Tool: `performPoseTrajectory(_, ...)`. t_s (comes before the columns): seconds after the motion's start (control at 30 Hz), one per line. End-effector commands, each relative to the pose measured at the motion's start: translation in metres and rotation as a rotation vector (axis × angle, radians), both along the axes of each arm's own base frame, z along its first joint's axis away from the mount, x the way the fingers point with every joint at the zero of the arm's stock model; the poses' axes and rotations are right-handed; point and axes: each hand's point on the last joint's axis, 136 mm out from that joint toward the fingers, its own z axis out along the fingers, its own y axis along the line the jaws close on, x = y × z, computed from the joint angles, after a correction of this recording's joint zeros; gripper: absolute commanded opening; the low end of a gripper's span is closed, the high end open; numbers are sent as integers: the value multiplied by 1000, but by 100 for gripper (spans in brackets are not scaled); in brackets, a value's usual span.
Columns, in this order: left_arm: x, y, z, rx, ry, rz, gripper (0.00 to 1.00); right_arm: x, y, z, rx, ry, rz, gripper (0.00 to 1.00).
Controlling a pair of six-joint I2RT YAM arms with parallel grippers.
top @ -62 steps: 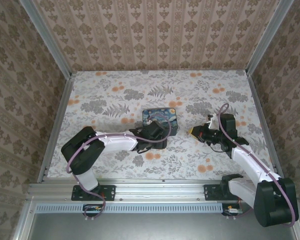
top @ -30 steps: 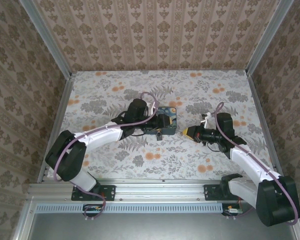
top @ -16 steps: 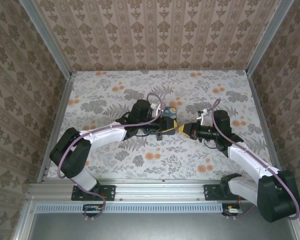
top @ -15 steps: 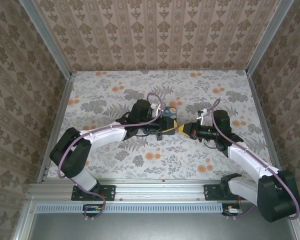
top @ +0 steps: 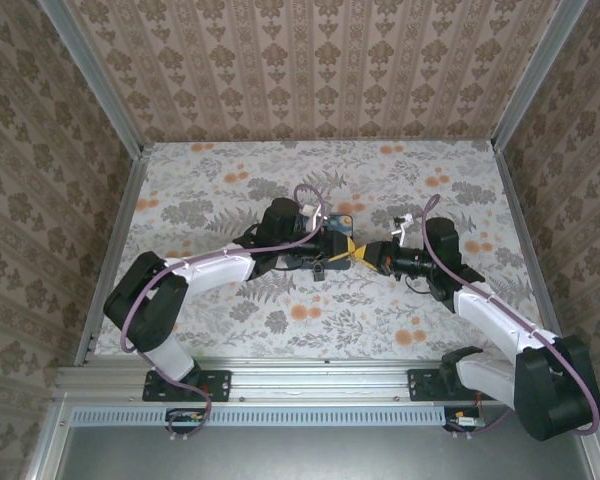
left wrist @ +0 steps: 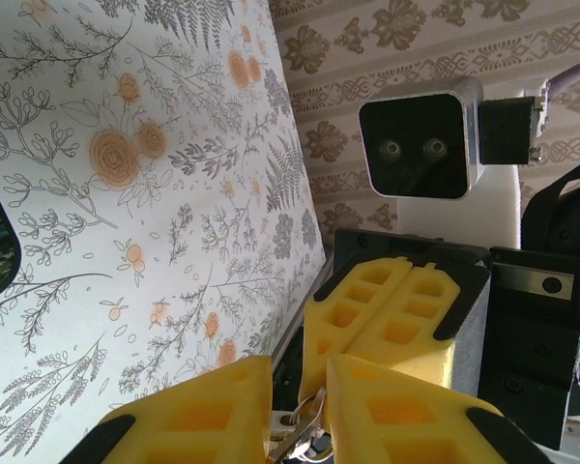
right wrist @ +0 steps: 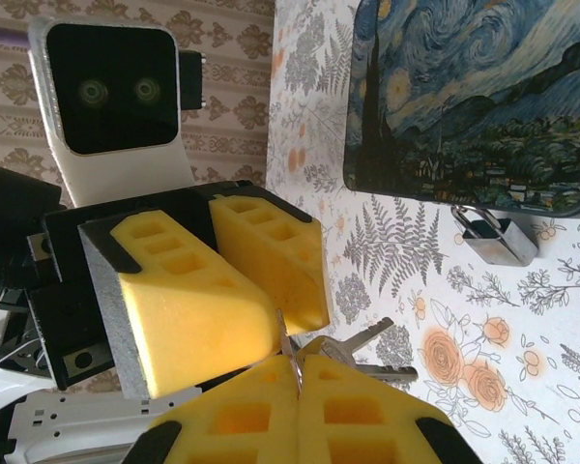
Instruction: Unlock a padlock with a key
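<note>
I count two pincers, meeting tip to tip above the desk (top: 280, 180). The right pincer (right wrist: 298, 385) is clamped on the ring of one bunch of two keys (right wrist: 362, 340), which hang off the desk. The left pincer (left wrist: 300, 391) stands narrow around that bunch; whether it grips, I cannot tell. One padlock (right wrist: 493, 239) lies on the desk just beside one night-sky case (right wrist: 483, 97). What the case holds I cannot tell.
</note>
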Motion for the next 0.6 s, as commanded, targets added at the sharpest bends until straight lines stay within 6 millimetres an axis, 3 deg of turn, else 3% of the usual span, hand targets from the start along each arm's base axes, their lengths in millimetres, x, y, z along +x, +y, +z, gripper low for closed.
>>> performPoseTrajectory(0.0,-4,1,14,-49,-18,-26,25,8,2,10,8,-28,-12,0)
performPoseTrajectory(0.57,0,10,12,-56,-8,-1,21,14,1,2,12,-9,-39,0)
